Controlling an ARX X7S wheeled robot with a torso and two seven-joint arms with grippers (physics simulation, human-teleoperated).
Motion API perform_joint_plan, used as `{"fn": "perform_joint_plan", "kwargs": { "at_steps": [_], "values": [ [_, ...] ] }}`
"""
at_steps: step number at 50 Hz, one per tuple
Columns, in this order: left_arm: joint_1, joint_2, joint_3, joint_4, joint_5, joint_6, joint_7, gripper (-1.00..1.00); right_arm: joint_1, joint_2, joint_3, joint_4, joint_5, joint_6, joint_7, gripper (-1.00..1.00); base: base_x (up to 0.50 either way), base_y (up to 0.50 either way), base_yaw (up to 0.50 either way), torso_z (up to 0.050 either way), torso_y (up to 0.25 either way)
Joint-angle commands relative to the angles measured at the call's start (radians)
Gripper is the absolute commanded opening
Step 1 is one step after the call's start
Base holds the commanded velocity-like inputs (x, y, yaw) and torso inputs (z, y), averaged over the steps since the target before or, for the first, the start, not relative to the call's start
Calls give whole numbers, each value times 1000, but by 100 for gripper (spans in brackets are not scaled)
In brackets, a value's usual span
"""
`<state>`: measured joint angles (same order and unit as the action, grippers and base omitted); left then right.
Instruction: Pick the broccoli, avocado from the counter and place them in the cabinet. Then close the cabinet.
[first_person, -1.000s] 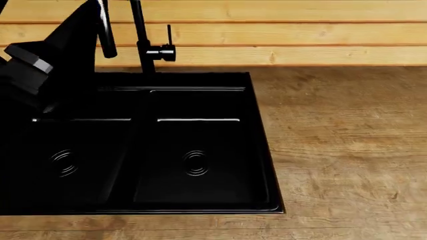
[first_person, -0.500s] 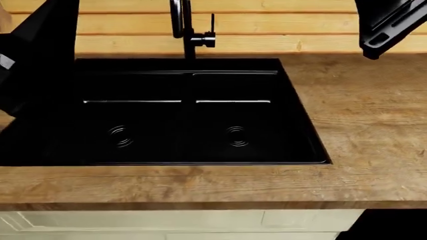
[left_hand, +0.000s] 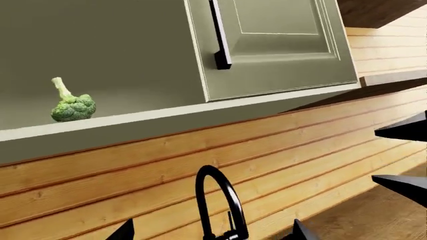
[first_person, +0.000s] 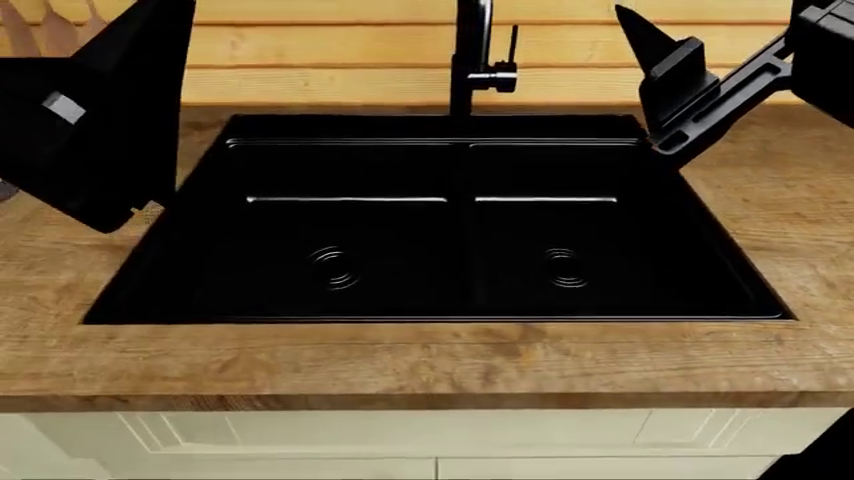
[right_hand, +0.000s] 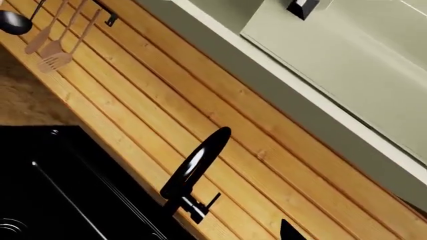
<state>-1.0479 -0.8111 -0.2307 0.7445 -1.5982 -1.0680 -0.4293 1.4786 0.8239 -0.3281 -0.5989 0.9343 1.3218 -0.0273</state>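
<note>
The broccoli (left_hand: 73, 104) lies inside the open cabinet (left_hand: 133, 118), crown on the shelf and stalk pointing up. The cabinet door (left_hand: 280, 50) with its black handle (left_hand: 221, 35) stands shut beside the open part. My left gripper (left_hand: 210, 232) is open and empty below the cabinet, its fingertips (left_hand: 124, 233) wide apart either side of the faucet. Two separated black fingers of my right gripper (left_hand: 400, 157) show in the left wrist view, open with nothing between them; it hangs over the counter (first_person: 400, 360) behind the sink's right corner (first_person: 663, 75). The avocado is out of view.
A black double-basin sink (first_person: 441, 320) fills the middle of the counter, with a tall black faucet (first_person: 470, 60) behind it. My left arm (first_person: 94, 110) looms over the sink's left side. Utensils (right_hand: 47, 35) hang on the plank wall. Pale drawer fronts (first_person: 400, 440) lie under the counter's edge.
The head view has swung left, so the sink now sits centred. My right gripper has come further into view, lower and closer to the faucet.
</note>
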Motion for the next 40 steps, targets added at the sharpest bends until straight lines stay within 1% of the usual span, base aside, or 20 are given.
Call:
{"fn": "perform_joint_plan", "kwargs": {
  "at_steps": [1, 7, 19, 40],
  "values": [
    [-118, 0, 113, -46, 10, -42, -6, 100, 30, -17, -53, 33, -22, 11, -5, 100, 0, 0, 0, 0, 0],
    [-154, -4, 132, -49, -13, -45, -23, 100, 49, -15, -83, 28, -29, 14, -16, 100, 146, 100, 0, 0, 0],
    [-167, -13, 137, -41, -43, -38, -41, 100, 49, -12, -78, 19, -11, 18, -9, 100, 234, 374, 0, 0, 0],
    [-163, -20, 141, -37, -42, -25, -45, 100, 45, -6, -74, 13, 10, 5, -4, 100, 23, 498, 0, 0, 0]
  ]
}}
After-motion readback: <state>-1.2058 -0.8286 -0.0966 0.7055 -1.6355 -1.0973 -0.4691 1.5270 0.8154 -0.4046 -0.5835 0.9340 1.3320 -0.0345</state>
